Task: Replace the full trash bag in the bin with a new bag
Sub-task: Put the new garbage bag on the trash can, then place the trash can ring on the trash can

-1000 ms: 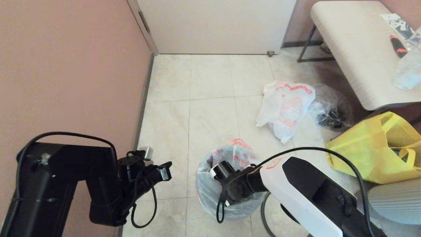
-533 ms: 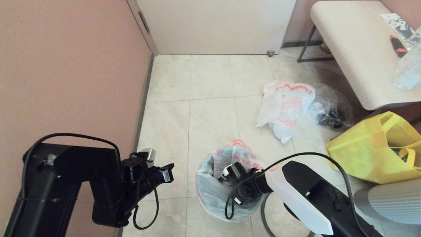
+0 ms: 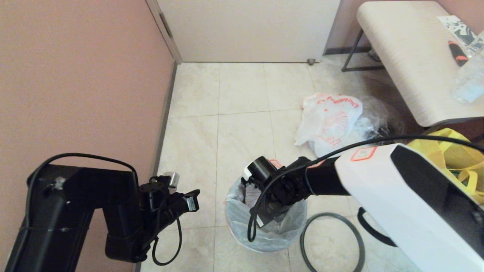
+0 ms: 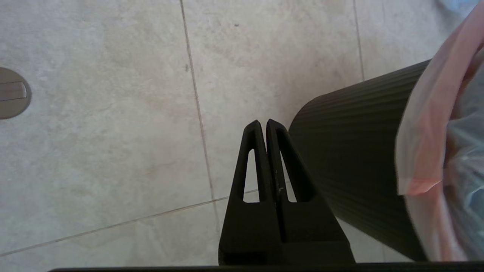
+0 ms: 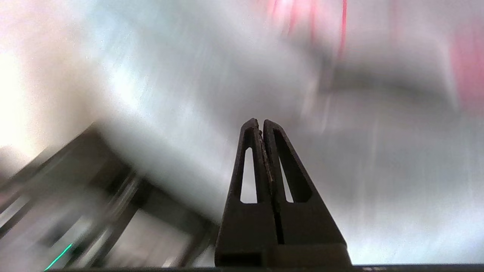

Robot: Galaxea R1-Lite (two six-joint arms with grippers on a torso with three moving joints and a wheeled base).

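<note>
red-orange print on the new bag [image 3: 328,121] unreadable; right pincer [image 5: 261,122] and left pincer [image 4: 262,124] pressed closed, empty.

The right arm's shut pincer [image 5: 261,122] and wrist fill the mouth of the round black plastic bin [image 3: 264,230]. A dark-grey hoop [image 3: 332,241] lies just beside it; floor tiles [image 3: 242,124] beyond lie open.

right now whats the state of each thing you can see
bin: upright on the floor, lined with a thin bag
hoop: off the bin, flat on the floor beside it
bulging white bag: out, lying on the tiles
right claw: shut, inside the liner
left claw: shut, beside the bin, holding nothing
</note>
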